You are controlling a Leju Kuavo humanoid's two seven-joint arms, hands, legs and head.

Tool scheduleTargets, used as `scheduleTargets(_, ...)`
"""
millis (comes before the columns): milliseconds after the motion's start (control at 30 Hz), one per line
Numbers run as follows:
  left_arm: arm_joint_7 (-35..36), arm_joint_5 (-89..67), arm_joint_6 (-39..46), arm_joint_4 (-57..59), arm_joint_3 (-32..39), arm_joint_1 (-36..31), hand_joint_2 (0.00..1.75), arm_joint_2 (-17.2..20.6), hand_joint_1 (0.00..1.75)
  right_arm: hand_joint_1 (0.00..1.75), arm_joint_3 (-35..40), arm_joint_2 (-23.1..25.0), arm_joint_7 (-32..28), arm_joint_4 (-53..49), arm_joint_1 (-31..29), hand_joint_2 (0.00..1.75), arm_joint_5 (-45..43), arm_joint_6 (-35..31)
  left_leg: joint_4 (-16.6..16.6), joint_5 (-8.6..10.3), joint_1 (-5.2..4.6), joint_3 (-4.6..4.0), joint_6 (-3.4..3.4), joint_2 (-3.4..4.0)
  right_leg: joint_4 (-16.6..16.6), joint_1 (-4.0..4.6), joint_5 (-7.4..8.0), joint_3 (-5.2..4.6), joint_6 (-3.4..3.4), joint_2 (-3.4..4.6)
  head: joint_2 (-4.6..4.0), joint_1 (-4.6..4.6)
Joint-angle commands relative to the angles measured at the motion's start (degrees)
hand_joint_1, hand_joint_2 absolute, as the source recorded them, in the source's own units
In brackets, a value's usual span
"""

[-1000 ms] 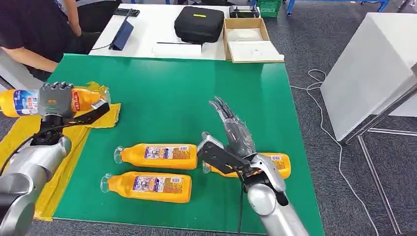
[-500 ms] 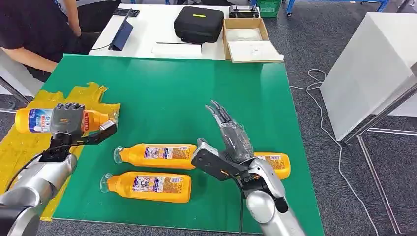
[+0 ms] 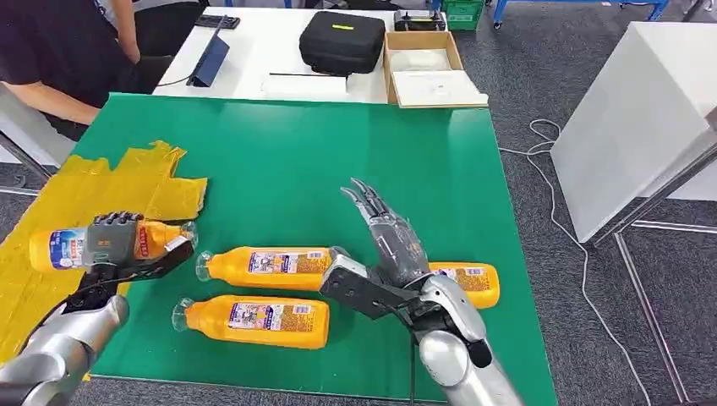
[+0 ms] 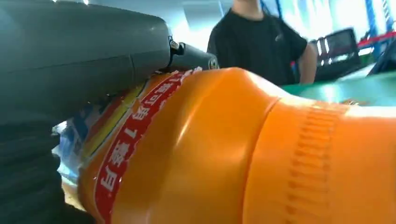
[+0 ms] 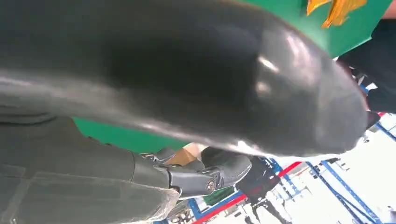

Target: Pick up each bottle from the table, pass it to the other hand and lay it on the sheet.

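Observation:
My left hand (image 3: 108, 241) grips an orange bottle (image 3: 57, 248) lying sideways, low over the yellow sheet (image 3: 80, 190) at the table's left edge. In the left wrist view that same bottle (image 4: 243, 154) sits close against the grey thumb. Two more orange bottles (image 3: 269, 267) (image 3: 254, 319) lie side by side on the green mat in front of me. A third bottle (image 3: 469, 281) lies to the right, partly hidden behind my right hand (image 3: 385, 254). That hand is held above the mat with fingers straight and spread, holding nothing.
A person in black stands at the far left (image 3: 59, 51). Behind the green table (image 3: 287, 144) a white table holds a black case (image 3: 342, 41), a cardboard box (image 3: 427, 69) and a tablet (image 3: 209, 61). A white cabinet (image 3: 643, 118) and cable stand on the right.
My left hand has carried its bottle down and toward me, from high over the sheet's far part to low over its near part. My right hand shifted slightly left and toward me.

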Motion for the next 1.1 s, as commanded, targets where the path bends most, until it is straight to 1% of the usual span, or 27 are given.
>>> scheduleTargets(33, -0.2, 0.1, -0.8, 2.9, 3.7, -0.7, 1.75, 0.5, 0.0, 0.0, 2.2, -1.7, -0.2, 3.9, -3.1, 0.0, -0.2, 0.5, 0.0, -0.05, -0.02, 0.18, 0.05, -0.01, 0.0, 0.01, -0.05, 0.2, -0.08, -0.07, 0.0, 0.0)
scheduleTargets(200, -1.2, -0.7, 0.3, 2.3, 6.2, 0.7, 1.75, 1.7, 0.0, 0.0, 2.8, -1.8, -0.2, 5.4, -4.7, 0.0, -1.1, 1.3, 0.0, -0.03, -0.03, 0.14, 0.04, 0.05, 0.0, -0.01, 0.0, 0.15, -0.06, 0.04, 0.0, -0.02)
scheduleTargets(233, -1.6, -0.3, 0.7, 2.2, 6.9, 1.1, 1.75, 1.9, 0.0, 0.0, 2.8, -1.8, -0.2, 5.4, -4.8, 0.0, -1.1, 1.3, 0.0, -0.13, -0.05, 0.4, 0.09, 0.11, 0.0, 0.01, -0.08, 0.41, -0.14, 0.02, 0.0, 0.0)
scheduleTargets(267, -1.8, -0.2, 1.7, 1.9, 7.5, 1.6, 1.75, 2.3, 0.0, 0.0, 2.7, -1.8, -0.3, 5.4, -4.8, 0.0, -1.2, 1.3, 0.0, -0.06, -0.02, 0.2, 0.04, 0.13, 0.0, 0.01, -0.01, 0.19, -0.07, 0.09, 0.0, -0.02)
scheduleTargets(300, -2.8, 0.6, 2.2, 2.0, 8.8, 1.8, 1.75, 2.4, 0.0, 0.0, 2.7, -1.9, -0.3, 5.4, -4.8, 0.0, -1.2, 1.3, 0.0, -0.08, -0.03, 0.28, 0.05, 0.14, -0.1, 0.0, -0.03, 0.28, -0.09, 0.08, 0.0, 0.0)
scheduleTargets(367, -3.4, 1.1, 2.2, 2.0, 9.7, 1.9, 1.75, 2.6, 0.0, 0.0, 2.7, -2.0, -0.3, 5.5, -4.8, 0.0, -1.2, 1.3, 0.0, -0.03, -0.03, 0.14, 0.03, 0.07, 0.0, 0.0, 0.0, 0.16, -0.05, 0.03, 0.0, -0.02)
scheduleTargets(400, -3.4, 1.1, 2.2, 2.0, 9.7, 1.9, 1.75, 2.6, 0.0, 0.0, 2.7, -2.0, -0.3, 5.5, -4.8, 0.0, -1.2, 1.3, 0.0, -0.13, -0.04, 0.41, 0.07, 0.13, -0.1, 0.01, -0.08, 0.42, -0.14, 0.02, 0.0, -0.02)
scheduleTargets(433, -3.4, 1.1, 2.2, 2.0, 9.7, 1.9, 0.0, 2.6, 0.0, 0.0, 2.7, -2.0, -0.3, 5.5, -4.8, 0.0, -1.2, 1.3, 0.0, -0.04, -0.02, 0.17, 0.04, 0.03, 0.0, 0.01, -0.03, 0.19, -0.07, -0.02, 0.0, -0.02)
scheduleTargets(467, -4.1, 2.2, 2.7, 1.7, 11.3, 1.8, 0.0, 2.4, 0.0, 0.0, 2.9, -2.1, -0.4, 5.7, -4.9, 0.0, -1.3, 1.4, 0.0, -0.09, -0.02, 0.28, 0.06, 0.04, 0.0, 0.02, -0.07, 0.3, -0.1, -0.04, 0.0, 0.0)
scheduleTargets(533, -10.7, 8.9, 4.8, 0.3, 18.1, 1.8, 0.0, 2.1, 0.0, 0.0, 3.1, -2.6, -0.9, 6.4, -4.6, 0.0, -2.1, 1.1, 0.0, -0.08, -0.03, 0.29, 0.06, 0.06, -0.1, 0.01, -0.06, 0.31, -0.11, -0.02, 0.0, -0.02)
scheduleTargets(600, -20.8, 18.9, 4.8, -2.1, 27.8, 1.3, 0.0, 1.9, 0.0, 0.0, 3.1, -3.0, -1.1, 7.6, -4.7, 0.0, -2.7, 0.5, 0.0, -0.02, 0.01, 0.13, 0.03, 0.02, -0.1, 0.03, -0.01, 0.15, -0.06, -0.05, 0.0, -0.02)
scheduleTargets(633, -25.6, 23.3, 4.5, -2.3, 31.1, 0.7, 0.0, 2.1, 0.0, 0.0, 3.1, -3.1, -1.1, 8.2, -4.9, 0.0, -2.9, 0.4, 0.0, -0.04, 0.03, 0.14, 0.04, 0.01, -0.1, 0.05, -0.03, 0.18, -0.08, -0.07, 0.0, 0.0)
scheduleTargets(667, -32.2, 30.3, 3.1, -4.3, 35.9, 0.4, 0.0, 2.2, 0.0, 0.0, 2.9, -3.3, -0.9, 9.2, -5.2, 0.0, -2.7, 0.1, 0.0, -0.04, 0.04, 0.14, 0.04, -0.06, 0.0, 0.06, -0.04, 0.2, -0.09, -0.14, 0.0, -0.02)
scheduleTargets(700, -36.4, 39.2, -2.1, -10.9, 38.6, 1.4, 0.0, 1.0, 0.0, 0.0, 2.5, -3.4, -0.5, 9.9, -5.4, 0.0, -2.3, -0.3, 0.0, -0.04, 0.06, 0.13, 0.04, -0.05, 0.0, 0.07, -0.03, 0.16, -0.08, -0.1, 0.0, 0.0)
scheduleTargets(733, -36.4, 51.0, -10.0, -21.1, 40.8, 4.0, 0.0, -0.6, 0.0, 0.0, 1.9, -3.6, -0.4, 10.8, -5.7, 0.0, -2.3, -0.4, 0.0, -0.01, 0.08, 0.04, 0.03, -0.08, 0.0, 0.08, 0.0, 0.08, -0.06, -0.1, 0.0, 0.0)
scheduleTargets(800, -36.4, 52.2, -10.9, -21.7, 40.7, 5.1, 0.0, 0.2, 0.0, 0.0, 1.5, -3.8, -0.6, 11.3, -5.9, 0.0, -2.4, -0.3, 0.0, 0.0, 0.07, 0.04, 0.03, -0.02, -0.1, 0.07, 0.01, 0.07, -0.06, -0.09, 0.0, -0.04)
scheduleTargets(867, -36.4, 52.2, -10.9, -21.7, 40.7, 5.1, 0.0, 0.2, 0.0, 0.0, 1.5, -3.8, -0.6, 11.3, -5.9, 0.0, -2.4, -0.3, 0.0, -0.05, 0.03, 0.21, 0.06, 0.11, -0.1, 0.04, -0.02, 0.17, -0.08, -0.02, 0.0, 0.0)
scheduleTargets(933, -36.4, 52.2, -10.9, -21.7, 40.7, 5.1, 0.0, 0.2, 0.0, 0.0, 1.5, -3.8, -0.6, 11.3, -5.9, 0.0, -2.4, -0.3, 0.0, -0.01, -0.01, 0.16, 0.04, 0.08, 0.0, -0.01, -0.02, 0.09, -0.05, -0.03, 0.0, -0.02)
scheduleTargets(967, -36.4, 61.2, -15.9, -27.3, 42.0, 6.2, 0.0, -1.7, 0.0, 0.0, 1.2, -3.7, -0.1, 11.3, -5.9, 0.0, -2.1, -0.3, 0.0, -0.02, -0.02, 0.21, 0.05, 0.01, 0.0, -0.01, -0.04, 0.15, -0.06, -0.08, 0.0, -0.02)
scheduleTargets(1000, -36.4, 65.7, -18.0, -29.2, 42.3, 6.7, 0.0, -1.8, 0.0, 0.0, 0.7, -3.9, 0.1, 11.3, -5.8, 0.0, -2.0, -0.3, 0.0, 0.0, 0.0, 0.19, 0.04, -0.06, -0.1, 0.01, -0.04, 0.08, -0.06, -0.13, 0.0, 0.0)
scheduleTargets(1033, -36.4, 70.2, -20.8, -31.9, 42.7, 6.7, 0.0, -1.9, 0.0, 0.0, -0.4, -4.6, 1.2, 11.1, -5.6, 1.75, -1.7, -0.8, 0.0, -0.02, -0.02, 0.22, 0.06, -0.14, -0.1, 0.01, -0.06, 0.1, -0.08, -0.23, 0.0, -0.02)
scheduleTargets(1067, -36.4, 70.8, -20.6, -32.6, 41.6, 5.9, 0.0, -1.5, 0.0, 0.0, -1.5, -5.5, 1.8, 10.7, -5.5, 1.75, -1.4, -1.4, 0.0, 0.0, 0.02, 0.11, 0.05, -0.09, -0.1, 0.05, -0.01, -0.01, -0.06, -0.15, 0.0, 0.0)
scheduleTargets(1100, -36.4, 72.5, -21.9, -33.7, 40.9, 4.5, 0.0, -1.7, 0.0, 0.0, -3.0, -6.9, 2.1, 9.9, -5.1, 1.75, -1.5, -1.7, 0.0, -0.03, 0.02, 0.18, 0.07, -0.09, -0.1, 0.06, -0.03, 0.08, -0.09, -0.17, 0.0, -0.02)
